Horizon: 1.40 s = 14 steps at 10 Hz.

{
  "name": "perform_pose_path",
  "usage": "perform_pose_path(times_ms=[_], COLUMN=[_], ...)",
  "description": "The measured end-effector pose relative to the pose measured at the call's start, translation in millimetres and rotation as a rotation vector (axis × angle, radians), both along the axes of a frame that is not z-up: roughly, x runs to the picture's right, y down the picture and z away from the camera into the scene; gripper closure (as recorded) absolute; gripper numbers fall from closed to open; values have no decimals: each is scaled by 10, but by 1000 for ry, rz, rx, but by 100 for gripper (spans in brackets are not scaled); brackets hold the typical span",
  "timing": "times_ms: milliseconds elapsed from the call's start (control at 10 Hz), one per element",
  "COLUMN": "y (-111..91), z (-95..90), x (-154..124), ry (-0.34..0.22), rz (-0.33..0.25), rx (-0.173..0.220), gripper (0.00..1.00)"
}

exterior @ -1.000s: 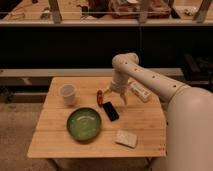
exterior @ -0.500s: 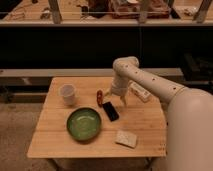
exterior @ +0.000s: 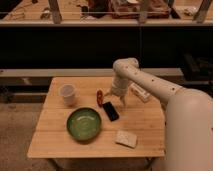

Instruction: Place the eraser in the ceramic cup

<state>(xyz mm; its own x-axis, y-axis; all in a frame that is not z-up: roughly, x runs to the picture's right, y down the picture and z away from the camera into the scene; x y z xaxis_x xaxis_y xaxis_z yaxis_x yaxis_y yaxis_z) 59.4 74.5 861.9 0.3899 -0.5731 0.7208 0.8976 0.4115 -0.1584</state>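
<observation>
You'll see the gripper (exterior: 115,99), fingers apart, near the eraser (exterior: 110,111); the ceramic cup (exterior: 67,94) stands well left of the eraser.

There sat a green bowl (exterior: 84,123) at the front left of the wooden table (exterior: 50,135), open side up. To its right, near the front edge, lay a pale square pad (exterior: 126,138). A small red item (exterior: 100,97) sat mid-table, too small to identify. Toward the back right, a white oblong block (exterior: 140,93) lay at an angle.
</observation>
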Motion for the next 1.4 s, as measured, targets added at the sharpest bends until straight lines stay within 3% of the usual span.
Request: perform_pose_path(times_ms=[1400], y=[86], z=[235], x=[0], ry=[20], rz=[55], rx=[-35], gripper=[20])
